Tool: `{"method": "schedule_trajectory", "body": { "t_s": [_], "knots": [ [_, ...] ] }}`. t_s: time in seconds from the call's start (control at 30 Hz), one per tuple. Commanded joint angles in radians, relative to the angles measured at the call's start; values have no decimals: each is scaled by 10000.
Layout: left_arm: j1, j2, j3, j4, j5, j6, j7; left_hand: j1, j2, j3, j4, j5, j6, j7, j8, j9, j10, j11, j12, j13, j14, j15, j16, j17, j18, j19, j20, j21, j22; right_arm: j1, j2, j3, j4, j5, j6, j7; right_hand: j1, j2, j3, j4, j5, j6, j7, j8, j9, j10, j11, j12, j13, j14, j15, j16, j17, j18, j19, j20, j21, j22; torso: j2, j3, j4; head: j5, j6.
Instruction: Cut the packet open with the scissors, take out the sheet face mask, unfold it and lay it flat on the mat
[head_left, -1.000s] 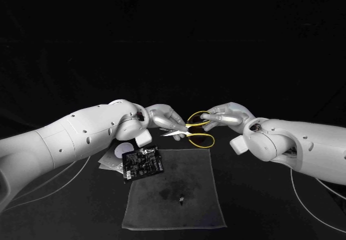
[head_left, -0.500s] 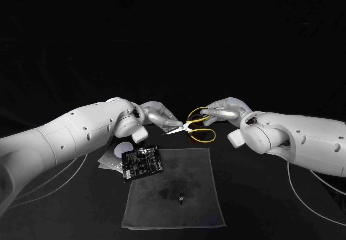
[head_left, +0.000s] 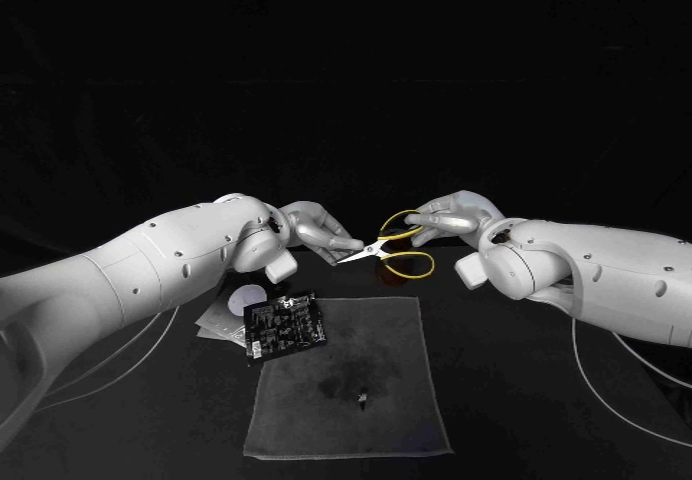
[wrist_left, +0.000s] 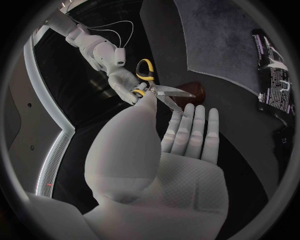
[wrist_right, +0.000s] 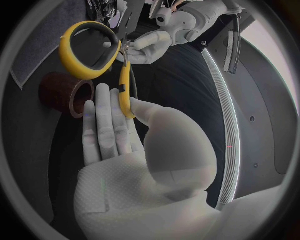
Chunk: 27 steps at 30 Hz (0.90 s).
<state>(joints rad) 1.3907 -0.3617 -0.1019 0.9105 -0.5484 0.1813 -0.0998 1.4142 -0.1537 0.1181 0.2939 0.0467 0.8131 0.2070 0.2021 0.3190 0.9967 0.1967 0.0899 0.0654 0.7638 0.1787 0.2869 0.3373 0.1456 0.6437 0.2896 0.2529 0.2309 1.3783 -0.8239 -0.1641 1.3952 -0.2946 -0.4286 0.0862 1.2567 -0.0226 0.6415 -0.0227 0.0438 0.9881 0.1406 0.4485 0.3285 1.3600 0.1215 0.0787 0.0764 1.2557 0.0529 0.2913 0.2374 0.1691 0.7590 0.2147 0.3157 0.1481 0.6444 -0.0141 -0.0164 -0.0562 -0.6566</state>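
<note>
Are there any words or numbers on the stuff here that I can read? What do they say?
Black packet: white print and little pictures, too small and blurred to read in the head and left wrist views.
Yellow-handled scissors: no writing that I can see.
So there is no text here that can be read.
</note>
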Motion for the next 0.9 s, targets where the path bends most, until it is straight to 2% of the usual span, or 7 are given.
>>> {"method": "schedule_trajectory", "body": {
  "t_s": [0.03,0.17,0.37,0.53,0.77,0.9],
  "knots": [
    [8,110,-1,-124,23,-102,72,44,125,-204,6,12,8,249,26,-50,-161,34,6,-9,-229,38,17,-69,26,48,4,-171,-88,28,118,20,-249,-166,-119,3,2,126,517,-604,46,8,-78,43,335,632,-541,-11,16,52,-27,35,16,176,61,-12,73,20,6,3,-22,-13,20],
    [7,156,-5,-261,75,-341,151,39,71,-448,19,17,-56,222,13,-111,-386,119,-39,-9,-505,120,-11,-166,-42,5,7,-361,-223,35,232,22,-534,-317,41,-41,-1,127,518,-608,46,7,-78,43,338,632,-541,-12,15,52,-27,34,17,176,62,-13,76,23,3,1,-8,-30,14],
    [4,153,-5,-707,320,-1045,445,-179,-230,-1129,51,26,-173,263,-3,-198,-623,187,-14,-1,-799,201,46,-288,-103,50,4,-574,-391,41,360,23,-915,-572,379,-101,-9,127,520,-617,46,6,-78,46,347,632,-541,-16,15,50,-27,32,21,174,60,-13,81,26,5,0,-15,-55,13],
    [2,29,2,-1061,687,-1406,686,-680,-628,-2322,87,50,-264,372,16,-269,-791,218,59,6,-1007,243,131,-406,-139,148,-1,-731,-527,47,503,23,-1297,-773,565,-125,-13,126,522,-623,46,4,-78,47,351,632,-541,-18,15,49,-26,31,23,172,55,-13,82,28,-3,-5,7,-75,13],
    [1,-234,14,-1154,952,-1688,603,-891,-764,-2686,86,65,-251,501,59,-292,-821,218,119,10,-1015,237,217,-450,-145,202,-3,-799,-588,51,677,22,-1813,-922,772,-137,-22,127,526,-635,47,1,-78,49,362,632,-540,-23,14,45,-25,27,28,170,43,-13,82,30,3,-20,16,-94,26],
    [-1,-466,19,-1065,1029,-1779,570,-905,-734,-2676,85,66,-244,506,68,-294,-821,221,129,11,-1008,238,233,-454,-143,214,-4,-806,-595,50,756,20,-2073,-970,865,-140,-42,134,533,-649,46,-6,-76,52,380,632,-538,-31,14,39,-22,21,37,166,15,-10,79,32,8,-20,8,-102,32]
  ]
}}
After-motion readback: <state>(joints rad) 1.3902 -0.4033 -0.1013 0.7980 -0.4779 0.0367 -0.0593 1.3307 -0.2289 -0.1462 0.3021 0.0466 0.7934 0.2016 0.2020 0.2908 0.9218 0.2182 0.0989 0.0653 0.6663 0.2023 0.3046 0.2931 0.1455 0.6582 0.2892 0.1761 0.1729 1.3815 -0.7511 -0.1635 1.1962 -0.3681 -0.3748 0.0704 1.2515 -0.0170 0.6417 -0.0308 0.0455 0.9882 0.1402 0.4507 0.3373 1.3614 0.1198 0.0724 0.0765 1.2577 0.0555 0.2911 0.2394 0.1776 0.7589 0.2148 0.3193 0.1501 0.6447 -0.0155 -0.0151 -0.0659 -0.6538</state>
